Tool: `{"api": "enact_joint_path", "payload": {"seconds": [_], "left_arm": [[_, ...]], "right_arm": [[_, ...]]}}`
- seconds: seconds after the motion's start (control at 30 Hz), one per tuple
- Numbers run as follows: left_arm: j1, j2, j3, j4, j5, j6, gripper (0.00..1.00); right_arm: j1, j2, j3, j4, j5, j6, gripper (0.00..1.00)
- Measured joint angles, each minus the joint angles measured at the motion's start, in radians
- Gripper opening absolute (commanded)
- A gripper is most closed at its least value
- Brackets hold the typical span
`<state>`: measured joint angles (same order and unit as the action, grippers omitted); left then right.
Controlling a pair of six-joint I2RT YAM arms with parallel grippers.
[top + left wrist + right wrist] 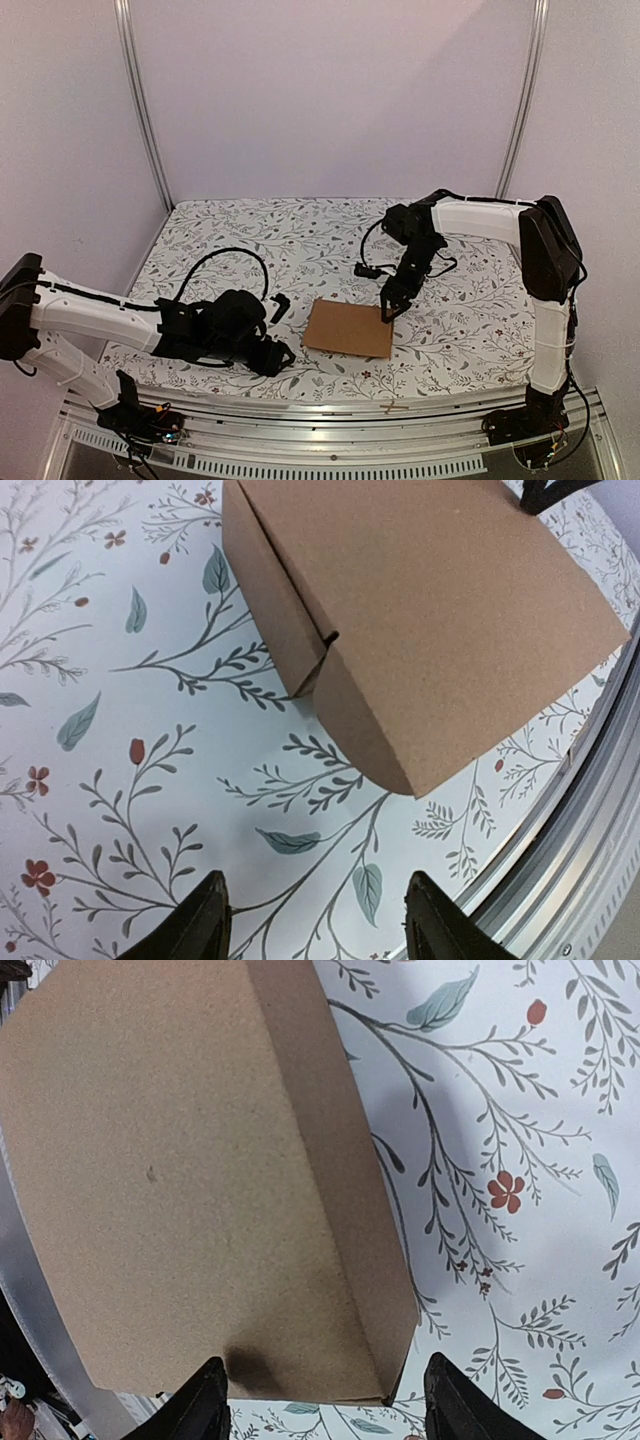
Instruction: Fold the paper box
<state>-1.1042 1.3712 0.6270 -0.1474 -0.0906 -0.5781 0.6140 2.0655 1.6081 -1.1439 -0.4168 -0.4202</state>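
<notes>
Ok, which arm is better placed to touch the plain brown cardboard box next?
Probably right. The right gripper, open, hangs over the plain brown cardboard box at its far right corner. The left gripper, also open, is off to the box's left, over the floral cloth.

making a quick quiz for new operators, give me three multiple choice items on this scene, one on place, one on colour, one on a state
1. Where is the paper box?
A) at the table's far edge
B) lifted off the table
C) lying on the table between the two arms

2. What colour is it?
A) plain brown
B) white
C) blue

3. How is the left gripper?
A) shut on the box
B) open, holding nothing
C) out of view

Answers:
1 C, the top view shows it flat on the table between the left gripper and the right gripper.
2 A, every view shows unprinted brown cardboard.
3 B, its fingers stand apart, short of the box.
</notes>
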Motion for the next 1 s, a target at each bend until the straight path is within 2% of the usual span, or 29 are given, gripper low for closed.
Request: {"api": "enact_joint_path", "payload": {"seconds": [0.17, 0.5, 0.77, 1.0], "left_arm": [[-0.037, 0.013, -0.024, 0.066, -0.101, -0.020, 0.56], [-0.041, 0.111, -0.010, 0.132, -0.153, -0.025, 0.47], [-0.041, 0.115, 0.029, 0.119, -0.134, 0.026, 0.58], [-0.041, 0.069, 0.051, 0.078, -0.108, 0.069, 0.61]], "right_arm": [[0.000, 0.000, -0.009, 0.005, 0.001, -0.003, 0.65], [0.000, 0.000, -0.040, 0.020, 0.015, -0.003, 0.65], [0.000, 0.000, -0.040, 0.020, 0.010, -0.003, 0.64], [-0.001, 0.000, -0.040, 0.019, 0.009, -0.003, 0.64]]}}
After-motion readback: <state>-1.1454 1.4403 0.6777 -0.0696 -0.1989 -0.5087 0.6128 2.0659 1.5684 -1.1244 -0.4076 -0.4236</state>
